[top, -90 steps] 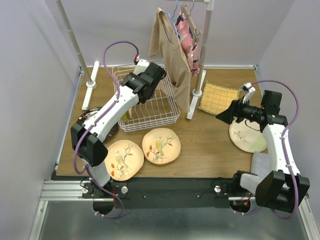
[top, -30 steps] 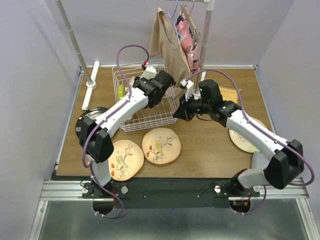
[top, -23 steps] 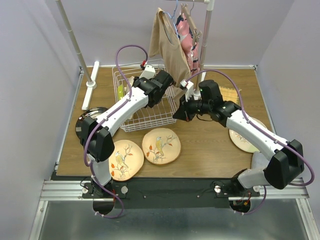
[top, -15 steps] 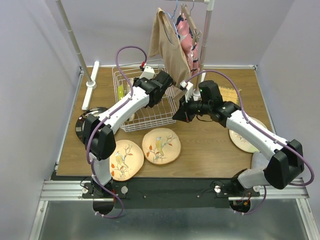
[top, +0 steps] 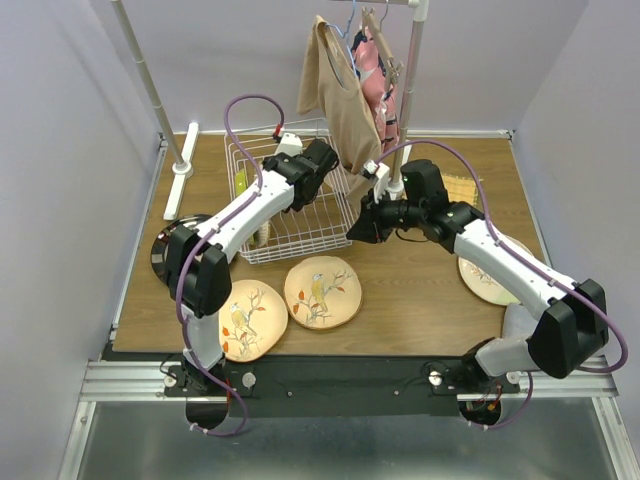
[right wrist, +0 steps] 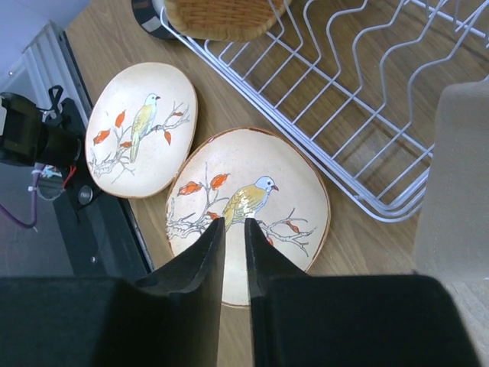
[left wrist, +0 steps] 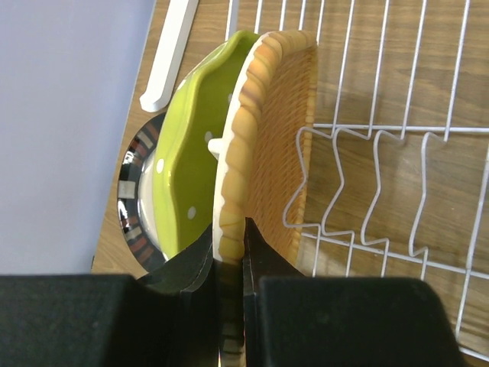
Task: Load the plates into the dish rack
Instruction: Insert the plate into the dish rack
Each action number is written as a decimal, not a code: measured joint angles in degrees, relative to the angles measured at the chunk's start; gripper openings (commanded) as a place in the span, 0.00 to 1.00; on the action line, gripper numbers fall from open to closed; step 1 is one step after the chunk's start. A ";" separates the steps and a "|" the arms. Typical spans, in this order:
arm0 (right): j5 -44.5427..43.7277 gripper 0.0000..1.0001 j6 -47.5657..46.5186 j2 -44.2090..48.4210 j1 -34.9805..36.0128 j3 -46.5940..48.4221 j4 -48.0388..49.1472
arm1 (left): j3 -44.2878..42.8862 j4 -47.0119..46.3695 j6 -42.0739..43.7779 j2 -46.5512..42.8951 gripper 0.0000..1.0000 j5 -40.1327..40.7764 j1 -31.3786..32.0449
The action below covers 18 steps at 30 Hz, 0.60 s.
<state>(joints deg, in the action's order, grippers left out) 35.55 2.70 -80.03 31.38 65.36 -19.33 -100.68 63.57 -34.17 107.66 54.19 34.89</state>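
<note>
At upper centre of the top view we find the rack (top: 310, 225), with a plate on edge (left wrist: 267, 153) in its left end and a second plate (left wrist: 187, 176) upright beside it. Before the rack, at lower centre, a pair of plates (top: 322, 291) lies flat, side by side. A lone plate (top: 490, 287) lies well apart at right.

Plates: seven in view.
- Peach bird-painted plates (top: 247, 318) (top: 322, 291): two.
- Lime dotted plate (left wrist: 179, 183): one.
- Orange woven-look plate (left wrist: 271, 130): one.
- Yellow woven-look plate (top: 463, 186): one, partly hidden.
- Dark-rimmed plate (left wrist: 131, 210): one.
- Cream-green plate (top: 495, 272): one.

White wire dish rack (top: 300, 225): one.

Clothes rail (top: 412, 90): one, carrying two garments:
- Tan garment (top: 345, 110): one.
- Pink patterned garment (top: 378, 75): one.
</note>
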 measured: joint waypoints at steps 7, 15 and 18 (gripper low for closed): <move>0.83 0.53 -0.24 0.00 -0.50 -0.42 -0.02 | 2.25 -2.16 0.96 -1.55 0.42 -1.73 -1.05; 2.58 0.55 -1.25 0.00 -1.20 -1.01 -0.02 | 2.69 -3.89 1.70 -4.09 0.51 -4.20 -2.21; 3.15 0.55 -2.14 0.00 -1.79 -1.05 -0.04 | 2.69 -4.11 1.81 -5.18 0.54 -4.68 -2.14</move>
<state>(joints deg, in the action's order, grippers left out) 38.70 0.56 -80.03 29.58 64.31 -19.38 -98.00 59.46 -32.36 102.48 49.52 32.75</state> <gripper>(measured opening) 0.544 0.503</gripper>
